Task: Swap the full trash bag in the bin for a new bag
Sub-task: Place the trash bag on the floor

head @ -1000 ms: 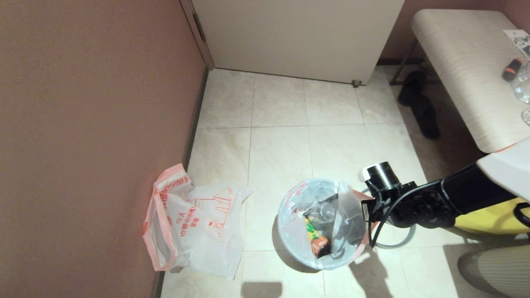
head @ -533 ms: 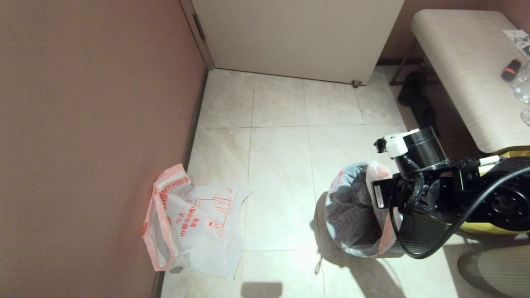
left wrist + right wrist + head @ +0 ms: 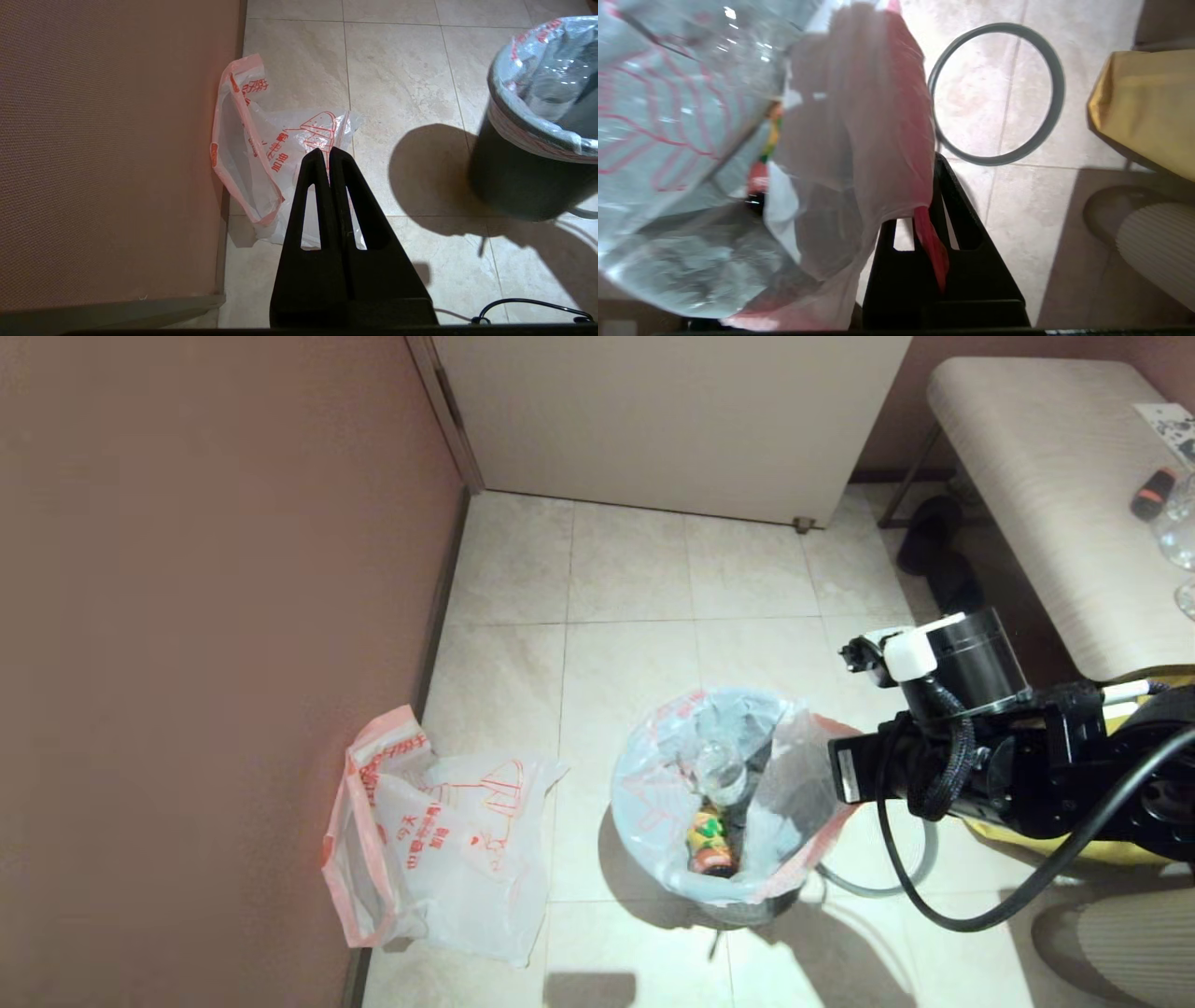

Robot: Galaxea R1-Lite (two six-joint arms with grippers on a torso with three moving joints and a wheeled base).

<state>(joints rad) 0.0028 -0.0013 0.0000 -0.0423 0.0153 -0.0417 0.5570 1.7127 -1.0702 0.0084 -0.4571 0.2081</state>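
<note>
The full trash bag (image 3: 653,775) sits in the black bin (image 3: 514,182), with a clear cup (image 3: 719,770) and a yellow-green wrapper (image 3: 709,835) showing inside. My right gripper (image 3: 934,161) is shut on the bag's pink-red handle (image 3: 930,240) at the bin's right side, and the bag's edge is pulled up toward it. The grey ring (image 3: 997,93) lies loose on the floor beside the bin. The new bag (image 3: 439,831) lies crumpled on the floor against the left wall. My left gripper (image 3: 327,151) hangs shut and empty above the new bag (image 3: 280,154).
A brown wall (image 3: 187,616) runs along the left, and a pale door (image 3: 672,420) stands at the back. A bench (image 3: 1055,495) with black slippers (image 3: 943,569) under it is at the right. A big yellow bag (image 3: 1143,107) stands to the right of the ring.
The right arm has risen with the bag's handle in its grip. The bin swung right and tilted half a second ago, then came back left.
</note>
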